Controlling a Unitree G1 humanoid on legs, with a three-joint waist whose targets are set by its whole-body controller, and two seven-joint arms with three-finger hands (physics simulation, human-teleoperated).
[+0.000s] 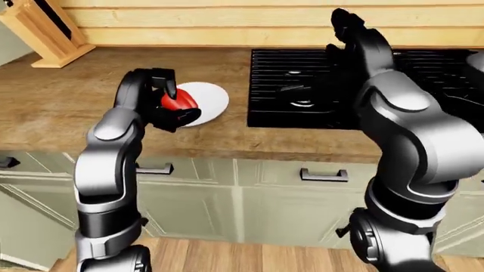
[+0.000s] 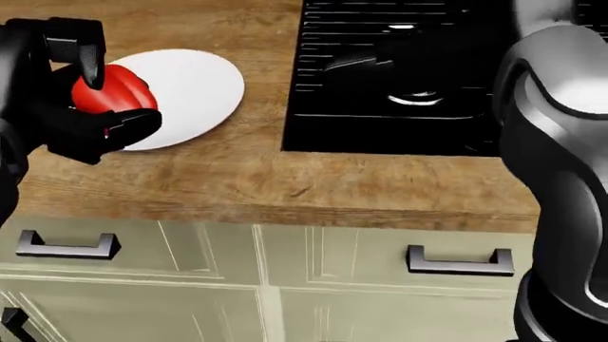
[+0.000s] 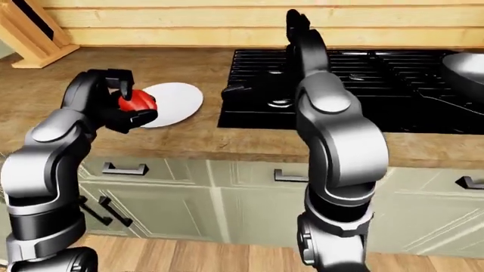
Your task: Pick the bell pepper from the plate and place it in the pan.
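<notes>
My left hand (image 2: 106,98) is shut on the red bell pepper (image 2: 114,89), with one finger over its top and others under it. It holds the pepper just above the left edge of the white plate (image 2: 194,82), which is bare. At the right edge of the right-eye view, the pan (image 3: 467,67) shows on the black stove (image 2: 380,107), only partly in view. My right hand (image 1: 344,29) is raised in front of the stove, fingers extended and holding nothing. My right arm fills the right side of the head view.
A wooden knife block (image 1: 38,28) stands at the top left of the counter. The wooden counter's near edge (image 2: 285,210) runs across the head view, with pale green drawers and metal handles (image 2: 461,260) below. A wood-panelled wall backs the counter.
</notes>
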